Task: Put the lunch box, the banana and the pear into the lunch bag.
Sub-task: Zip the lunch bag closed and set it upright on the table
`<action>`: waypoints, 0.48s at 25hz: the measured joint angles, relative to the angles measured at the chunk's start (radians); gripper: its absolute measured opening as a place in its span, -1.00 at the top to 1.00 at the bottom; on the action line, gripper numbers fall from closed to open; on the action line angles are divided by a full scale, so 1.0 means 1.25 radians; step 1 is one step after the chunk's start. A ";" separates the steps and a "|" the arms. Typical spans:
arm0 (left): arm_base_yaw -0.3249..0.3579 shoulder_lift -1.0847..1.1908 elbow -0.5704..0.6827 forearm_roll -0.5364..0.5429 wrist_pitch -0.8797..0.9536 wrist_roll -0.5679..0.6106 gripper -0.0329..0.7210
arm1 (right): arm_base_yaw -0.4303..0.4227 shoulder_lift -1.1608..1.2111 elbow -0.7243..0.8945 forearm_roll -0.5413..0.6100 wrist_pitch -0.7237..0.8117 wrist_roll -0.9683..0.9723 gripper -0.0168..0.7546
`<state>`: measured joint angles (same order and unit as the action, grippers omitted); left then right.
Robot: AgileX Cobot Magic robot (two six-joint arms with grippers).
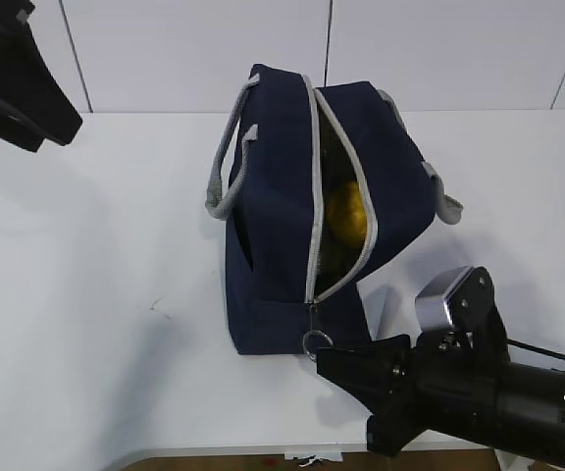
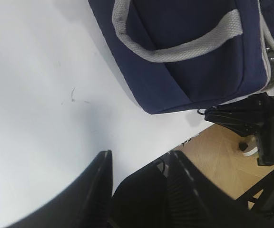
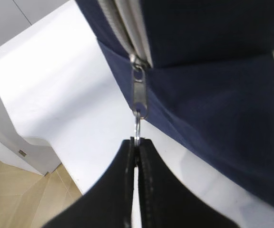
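The navy lunch bag (image 1: 282, 245) stands on the white table (image 1: 96, 294) with its grey zipper open along the top. A roundish yellow fruit (image 1: 347, 214), apparently the pear, shows through the opening. The lunch box and the banana are hidden or out of view. My right gripper (image 1: 322, 355) is at the bag's near end, shut on the metal ring pull (image 3: 137, 129) below the zipper slider (image 3: 139, 92); its tips (image 3: 137, 141) pinch the ring. My left gripper (image 2: 139, 159) is open and empty, held above the table left of the bag (image 2: 194, 61), at the top left of the exterior view (image 1: 52, 128).
The table's front edge (image 1: 214, 453) runs just below my right gripper, with wooden floor (image 2: 222, 156) beyond it. A white panelled wall (image 1: 439, 49) stands behind the table. The bag's grey handles (image 1: 226, 182) hang to both sides. A small scuff (image 1: 155, 309) marks the table.
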<state>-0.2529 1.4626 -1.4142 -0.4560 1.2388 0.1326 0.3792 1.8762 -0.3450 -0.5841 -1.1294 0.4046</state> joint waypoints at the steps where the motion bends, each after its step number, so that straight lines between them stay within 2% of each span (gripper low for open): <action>1: 0.000 0.000 0.000 0.000 0.000 0.000 0.13 | 0.000 -0.013 0.004 0.000 0.000 0.000 0.95; 12: 0.000 0.000 0.000 -0.014 0.000 0.000 0.13 | 0.000 -0.151 0.009 0.000 0.051 0.010 0.95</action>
<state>-0.2529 1.4626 -1.4142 -0.4731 1.2388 0.1326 0.3792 1.6876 -0.3342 -0.5841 -1.0662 0.4172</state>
